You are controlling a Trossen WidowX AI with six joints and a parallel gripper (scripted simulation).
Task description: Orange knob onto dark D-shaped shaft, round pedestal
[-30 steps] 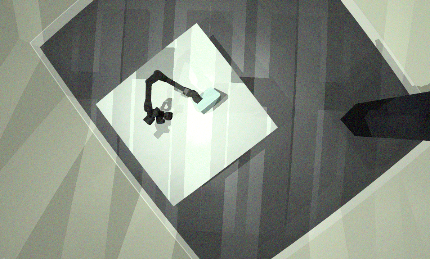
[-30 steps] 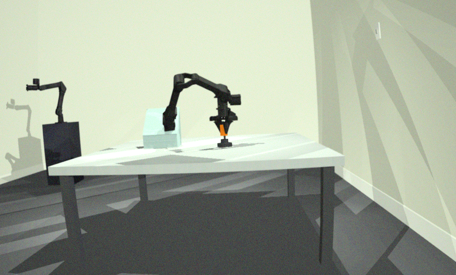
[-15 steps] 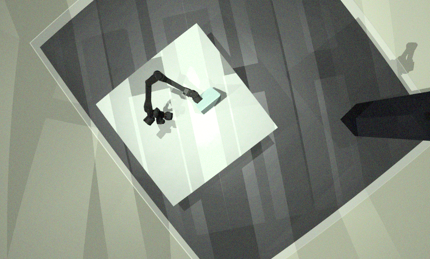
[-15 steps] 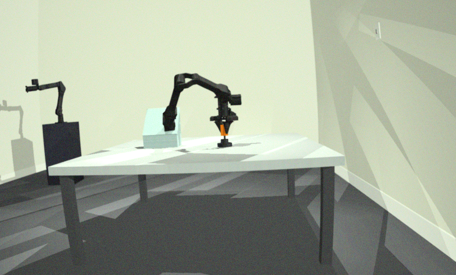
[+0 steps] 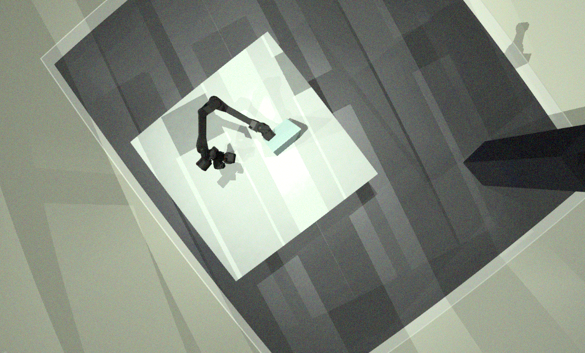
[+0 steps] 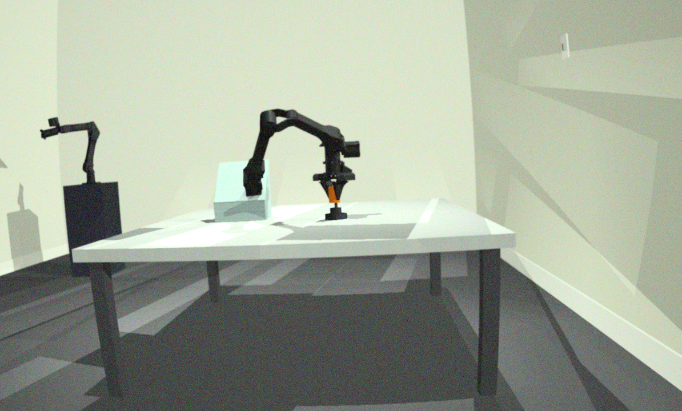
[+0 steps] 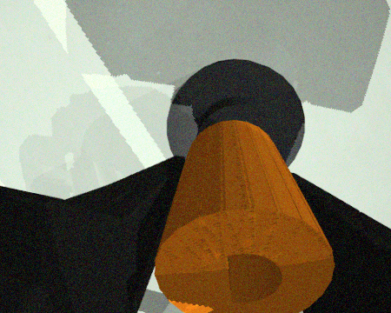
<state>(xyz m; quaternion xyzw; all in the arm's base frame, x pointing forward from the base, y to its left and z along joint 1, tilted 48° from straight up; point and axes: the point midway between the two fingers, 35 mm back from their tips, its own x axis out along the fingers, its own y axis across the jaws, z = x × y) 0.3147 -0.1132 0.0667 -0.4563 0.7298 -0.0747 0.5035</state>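
My gripper (image 6: 335,198) (image 7: 233,174) points down and is shut on the orange knob (image 6: 333,193) (image 7: 239,191), one finger on each side. The round dark pedestal (image 6: 336,215) (image 7: 265,89) stands on the table under the knob. In the exterior view, a short piece of the dark shaft (image 6: 336,205) shows between the knob's lower end and the pedestal, so the knob is high at the shaft's top. Whether they touch is unclear. The wrist view shows the D-shaped hole in the knob's near end; the knob hides the shaft there. In the top view, the arm hides the pedestal.
A pale teal block (image 5: 284,135) (image 6: 240,210) with a sloped top stands by the arm's base on the white table (image 5: 259,228) (image 6: 292,250). A dark stand (image 5: 526,162) (image 6: 92,220) with a second arm is off the table, on the floor.
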